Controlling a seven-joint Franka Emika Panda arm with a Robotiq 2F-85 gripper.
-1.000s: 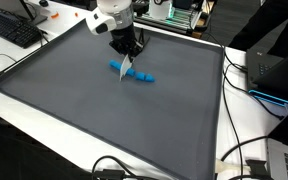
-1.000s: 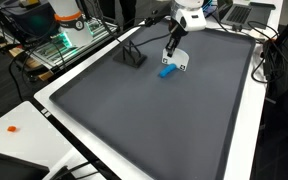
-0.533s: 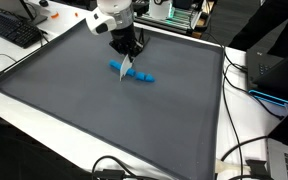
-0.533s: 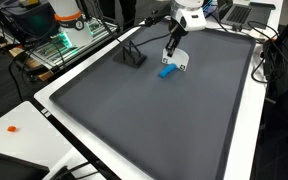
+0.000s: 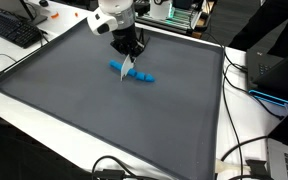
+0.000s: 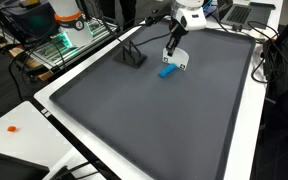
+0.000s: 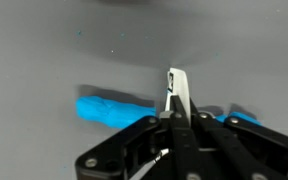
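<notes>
A long blue object (image 5: 142,76) lies flat on the dark grey mat (image 5: 94,115); it shows in both exterior views (image 6: 167,71). My gripper (image 5: 123,70) points down over its middle, fingers closed, tips above it (image 6: 178,62). In the wrist view the shut fingers (image 7: 174,92) stand in front of the blue object (image 7: 109,109), which sticks out on both sides. I see a thin white card held between the fingers. The tips do not touch the blue object.
A small black angled stand (image 6: 132,55) sits on the mat near the gripper. A raised dark grey border (image 5: 224,110) frames the mat. A keyboard (image 5: 14,30), cables (image 5: 246,165), a laptop (image 5: 279,75) and green-lit equipment (image 6: 64,42) lie outside it.
</notes>
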